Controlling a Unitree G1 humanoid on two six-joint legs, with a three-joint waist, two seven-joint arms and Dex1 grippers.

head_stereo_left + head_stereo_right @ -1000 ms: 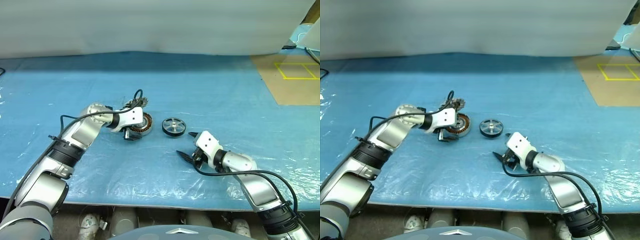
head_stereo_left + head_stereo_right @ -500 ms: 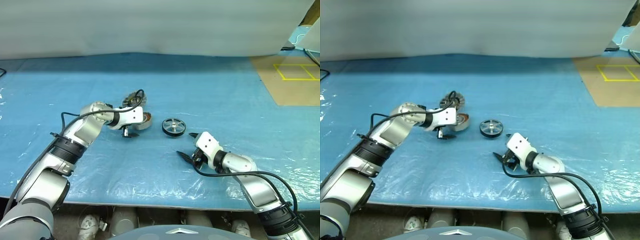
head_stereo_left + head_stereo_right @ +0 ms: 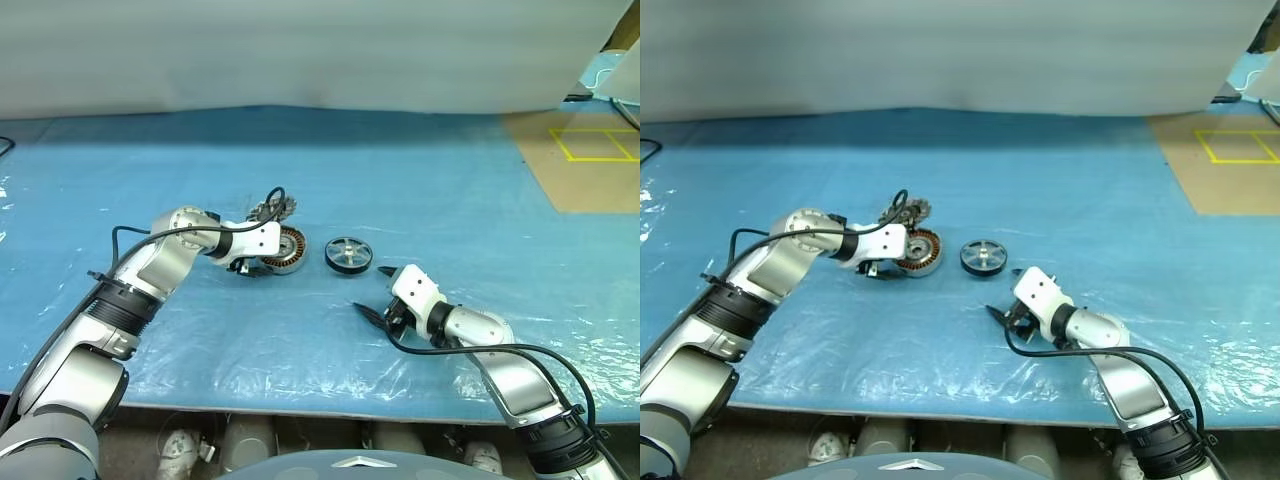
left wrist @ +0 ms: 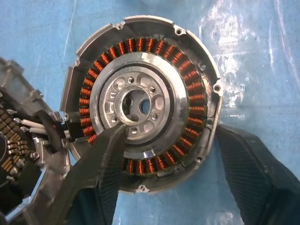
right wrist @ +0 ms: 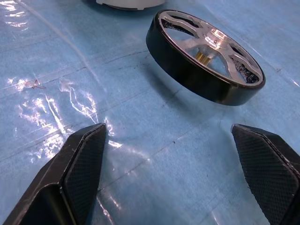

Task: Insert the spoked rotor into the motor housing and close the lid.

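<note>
The motor housing [image 3: 287, 249] lies flat on the blue sheet, its copper windings [image 4: 187, 84] and silver centre facing up. My left gripper [image 3: 252, 266] stands open over its near-left side. One finger [image 4: 101, 159] lies over the silver centre and the other [image 4: 248, 164] sits just outside the rim. I cannot tell whether either touches. Behind the housing leans the silvery lid [image 3: 270, 209], joined to it by wires [image 4: 40, 125]. The spoked rotor [image 3: 348, 253] lies to the right of the housing. My right gripper [image 3: 370, 289] rests open just in front of the rotor [image 5: 206, 56].
A crinkled blue plastic sheet [image 3: 420, 180] covers the table. A brown board with yellow tape [image 3: 590, 150] lies at the back right. A pale wall [image 3: 300, 50] closes the far side. The table's front edge [image 3: 300, 405] runs close below both arms.
My left gripper has shifted slightly over the housing, uncovering more of its windings than half a second ago. The rotor and the right arm have not moved.
</note>
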